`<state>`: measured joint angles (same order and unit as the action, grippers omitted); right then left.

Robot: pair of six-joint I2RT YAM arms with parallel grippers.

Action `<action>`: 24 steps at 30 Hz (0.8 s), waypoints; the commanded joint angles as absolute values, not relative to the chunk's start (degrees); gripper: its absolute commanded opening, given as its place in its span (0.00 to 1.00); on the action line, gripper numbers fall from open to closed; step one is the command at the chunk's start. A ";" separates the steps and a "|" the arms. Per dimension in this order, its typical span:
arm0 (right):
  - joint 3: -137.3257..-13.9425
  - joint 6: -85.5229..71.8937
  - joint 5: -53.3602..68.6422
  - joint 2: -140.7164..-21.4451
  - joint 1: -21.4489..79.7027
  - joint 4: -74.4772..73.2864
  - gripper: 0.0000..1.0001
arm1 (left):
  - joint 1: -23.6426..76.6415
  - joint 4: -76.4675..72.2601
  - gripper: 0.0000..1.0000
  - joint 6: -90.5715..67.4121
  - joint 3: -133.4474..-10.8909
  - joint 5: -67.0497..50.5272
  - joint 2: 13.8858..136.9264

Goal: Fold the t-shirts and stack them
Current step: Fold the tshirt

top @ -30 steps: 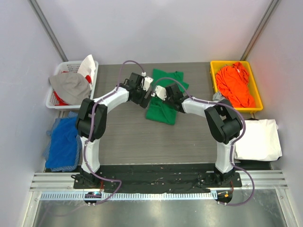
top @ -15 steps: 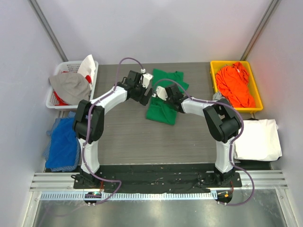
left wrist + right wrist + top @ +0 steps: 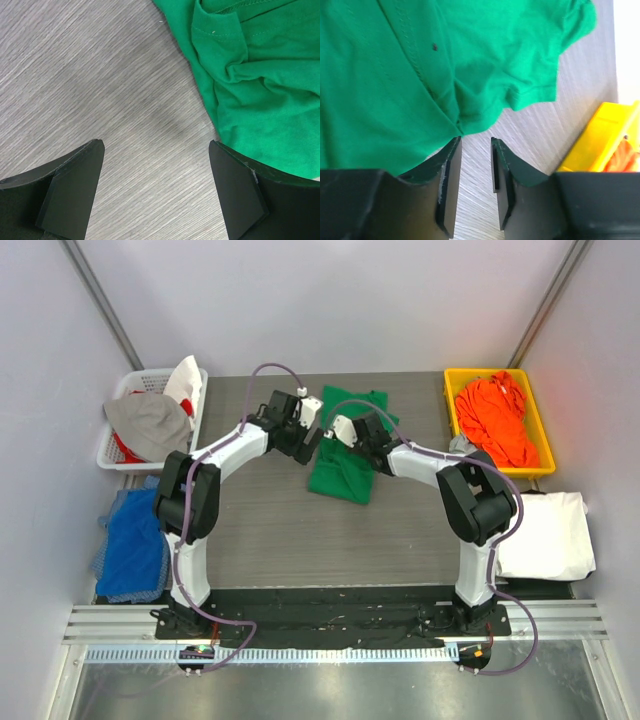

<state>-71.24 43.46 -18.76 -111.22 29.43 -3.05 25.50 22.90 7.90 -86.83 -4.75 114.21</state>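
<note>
The bright green t-shirt (image 3: 345, 455) lies crumpled and partly folded at the table's middle back. My left gripper (image 3: 308, 436) is wide open at its left edge; in the left wrist view the gripper (image 3: 155, 165) is over bare table, the green shirt (image 3: 260, 75) at upper right. My right gripper (image 3: 346, 430) is over the shirt's upper part; in the right wrist view the gripper (image 3: 476, 140) has a narrow empty gap, with the green shirt's (image 3: 445, 60) edge at its left fingertip. The orange t-shirt (image 3: 497, 420) fills the yellow bin (image 3: 450, 405). The white t-shirt (image 3: 545, 535) lies folded at the right edge.
A white basket (image 3: 113, 445) at the back left holds grey and white-red clothes. A blue cloth (image 3: 135, 535) lies off the table's left side. The yellow bin (image 3: 600, 135) shows at the right of the right wrist view. Walls close in on both sides.
My right gripper has shifted slightly toward the right over the green shirt. My left gripper has risen a little and is still moving slowly.
</note>
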 commanded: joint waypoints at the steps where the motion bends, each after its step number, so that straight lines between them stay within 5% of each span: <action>1: -74.79 37.89 -13.55 -108.54 28.04 -5.18 0.40 | 24.52 20.74 0.91 8.70 -86.92 -5.62 111.44; 5: -76.81 34.20 -9.85 -109.60 26.29 -7.99 0.46 | 24.00 20.74 0.91 8.79 -86.75 -5.89 111.88; 24: -83.06 27.86 4.56 -113.12 22.15 -15.38 0.44 | 23.47 20.65 0.91 9.23 -86.84 -5.89 113.38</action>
<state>-80.90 29.98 -0.14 -113.30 22.59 -14.24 23.92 22.90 8.19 -86.83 -5.19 114.24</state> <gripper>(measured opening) 0.432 0.910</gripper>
